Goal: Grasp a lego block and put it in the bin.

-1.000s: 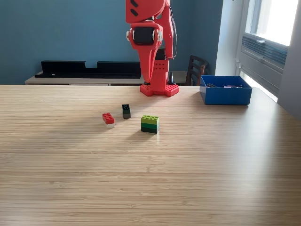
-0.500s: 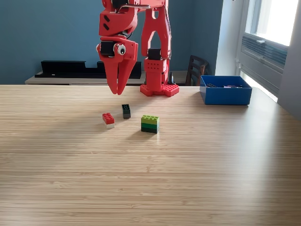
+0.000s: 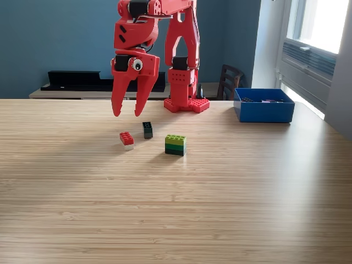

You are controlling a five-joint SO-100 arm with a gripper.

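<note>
Three lego blocks lie on the wooden table [image 3: 176, 209] in the exterior view. A red block on a white base [image 3: 127, 139] is leftmost. A small dark block [image 3: 147, 130] stands just behind it to the right, and a light green block stacked on a dark green one [image 3: 175, 145] sits further right. My red gripper [image 3: 126, 114] hangs open above the table, just over and slightly behind the red block, fingers pointing down with nothing between them. The blue bin [image 3: 263, 105] stands at the back right with some small pieces inside.
The arm's red base [image 3: 186, 104] is fixed at the table's far edge, left of the bin. Behind the table are a low dark shelf [image 3: 104, 80], a chair back [image 3: 230, 81] and a blue wall. A window is at the right.
The arm swung from upright down to the exterior view's left, bringing the gripper over the red block. Its fingers have spread from nearly together to open.
</note>
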